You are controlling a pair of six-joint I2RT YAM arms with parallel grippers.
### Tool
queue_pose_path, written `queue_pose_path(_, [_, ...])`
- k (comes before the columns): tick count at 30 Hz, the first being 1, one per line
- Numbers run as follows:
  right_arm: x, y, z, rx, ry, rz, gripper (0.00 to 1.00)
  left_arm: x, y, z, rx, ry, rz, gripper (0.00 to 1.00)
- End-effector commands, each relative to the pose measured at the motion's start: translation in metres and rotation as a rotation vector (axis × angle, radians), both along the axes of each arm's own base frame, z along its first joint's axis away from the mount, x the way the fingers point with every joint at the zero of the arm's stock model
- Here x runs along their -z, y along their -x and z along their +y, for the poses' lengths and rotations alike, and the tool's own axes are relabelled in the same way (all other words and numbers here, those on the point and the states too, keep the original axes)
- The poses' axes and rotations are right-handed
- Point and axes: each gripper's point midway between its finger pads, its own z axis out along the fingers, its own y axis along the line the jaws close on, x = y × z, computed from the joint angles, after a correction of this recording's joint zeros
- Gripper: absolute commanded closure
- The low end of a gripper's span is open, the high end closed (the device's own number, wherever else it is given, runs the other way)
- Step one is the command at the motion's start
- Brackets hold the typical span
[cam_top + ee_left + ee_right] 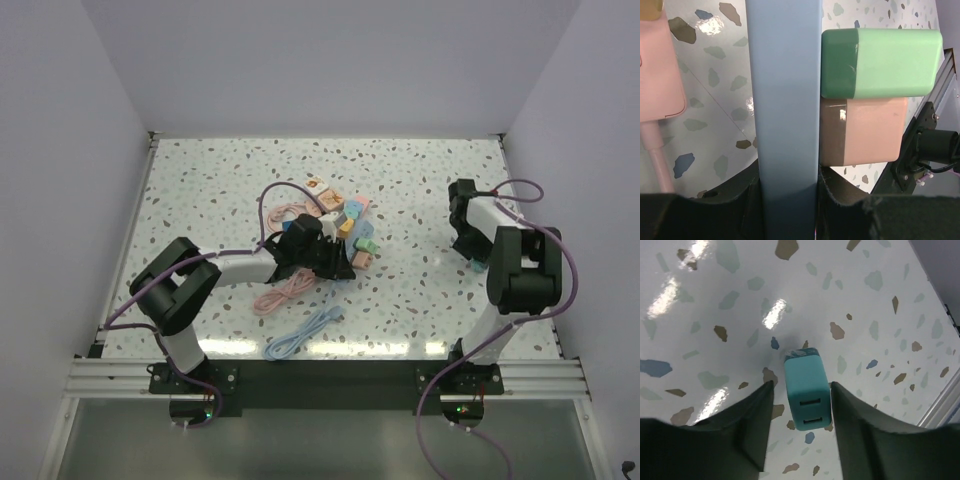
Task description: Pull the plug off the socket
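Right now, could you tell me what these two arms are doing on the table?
The left gripper is clamped on a pale blue power strip, which has a green plug and a pink plug seated side by side in it. Off to the right, the right gripper has a teal charger resting on the table between its fingers. A gap shows on one side, so the charger is not gripped.

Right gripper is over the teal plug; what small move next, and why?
Probably open the right gripper a little wider and lift away: the teal plug rests on the table, a gap showing beside it, apart from the socket strip.
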Motion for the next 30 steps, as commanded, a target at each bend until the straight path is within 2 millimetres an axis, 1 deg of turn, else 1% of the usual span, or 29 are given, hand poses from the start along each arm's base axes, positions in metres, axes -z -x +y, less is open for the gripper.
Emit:
queue_pose_path(1, [-0.018,-0.017,0.013,-0.092,-0.095,-0.089,0.43,-0.029,-0.011,-0.014,0.031,0.053,-0.082,1.0])
queue_pose_path(2, [-0.021,-0.02,0.018,-0.118,-0.126,-0.11,0.37,-0.028,-0.013,-0.015,0.025,0.048,-0.08,1.0])
queue_pose_path(3, [-0.029,-0.022,0.024,-0.143,-0.161,-0.151,0.33,-0.027,-0.015,-0.016,0.021,0.042,-0.077,1.0])
queue_pose_path(4, [-0.031,-0.022,0.034,-0.176,-0.212,-0.156,0.29,-0.028,-0.017,-0.017,0.019,0.042,-0.082,1.0])
queue_pose_path(5, [-0.033,-0.021,0.04,-0.19,-0.246,-0.162,0.27,-0.027,-0.018,-0.018,0.017,0.04,-0.082,1.0])
queue_pose_path(6, [-0.04,-0.014,0.044,-0.197,-0.269,-0.17,0.26,-0.026,-0.02,-0.018,0.015,0.037,-0.083,1.0])
queue_pose_path(8, [-0.044,-0.006,0.058,-0.204,-0.344,-0.183,0.22,-0.024,-0.023,-0.02,0.01,0.031,-0.082,1.0])
queue_pose_path(9, [-0.05,0.0,0.062,-0.215,-0.364,-0.211,0.21,-0.024,-0.024,-0.021,0.007,0.032,-0.079,1.0])
queue_pose_path(10, [-0.053,0.003,0.083,-0.252,-0.47,-0.243,0.21,-0.026,-0.026,-0.023,0.006,0.036,-0.083,1.0])
queue_pose_path(11, [-0.059,-0.005,0.097,-0.3,-0.535,-0.311,0.21,-0.024,-0.027,-0.025,0.007,0.038,-0.078,1.0])
queue_pose_path(12, [-0.052,0.005,0.112,-0.345,-0.614,-0.316,0.21,-0.023,-0.027,-0.026,0.007,0.04,-0.073,1.0])
queue_pose_path(13, [-0.065,0.007,0.126,-0.398,-0.666,-0.387,0.21,-0.026,-0.029,-0.029,0.011,0.049,-0.076,1.0])
queue_pose_path(14, [-0.072,0.01,0.152,-0.469,-0.802,-0.423,0.21,-0.024,-0.03,-0.03,0.009,0.047,-0.07,1.0])
queue_pose_path(15, [-0.071,0.013,0.161,-0.505,-0.835,-0.451,0.22,-0.024,-0.03,-0.031,0.007,0.052,-0.067,1.0])
queue_pose_path(16, [-0.08,0.018,0.175,-0.56,-0.863,-0.482,0.22,-0.025,-0.031,-0.033,0.008,0.057,-0.066,1.0])
queue_pose_path(19, [-0.086,0.03,0.209,-0.649,-1.003,-0.512,0.22,-0.026,-0.034,-0.037,0.007,0.069,-0.065,1.0])
queue_pose_path(21, [-0.088,0.034,0.225,-0.7,-1.034,-0.528,0.22,-0.025,-0.036,-0.039,0.007,0.07,-0.061,1.0])
queue_pose_path(22, [-0.09,0.034,0.23,-0.681,-1.059,-0.542,0.22,-0.026,-0.037,-0.04,0.006,0.072,-0.062,1.0])
queue_pose_path(23, [-0.098,0.026,0.237,-0.706,-1.077,-0.6,0.22,-0.025,-0.037,-0.04,0.003,0.071,-0.059,1.0])
queue_pose_path(24, [-0.093,0.031,0.246,-0.703,-1.117,-0.594,0.22,-0.025,-0.037,-0.041,0.0,0.072,-0.056,1.0])
queue_pose_path(25, [-0.095,0.029,0.25,-0.669,-1.142,-0.608,0.22,-0.026,-0.038,-0.041,-0.003,0.071,-0.058,1.0])
queue_pose_path(28, [-0.094,0.023,0.26,-0.657,-1.159,-0.633,0.22,-0.026,-0.039,-0.04,-0.012,0.069,-0.057,1.0])
queue_pose_path(30, [-0.094,0.016,0.264,-0.659,-1.164,-0.65,0.22,-0.028,-0.038,-0.041,-0.016,0.071,-0.059,1.0])
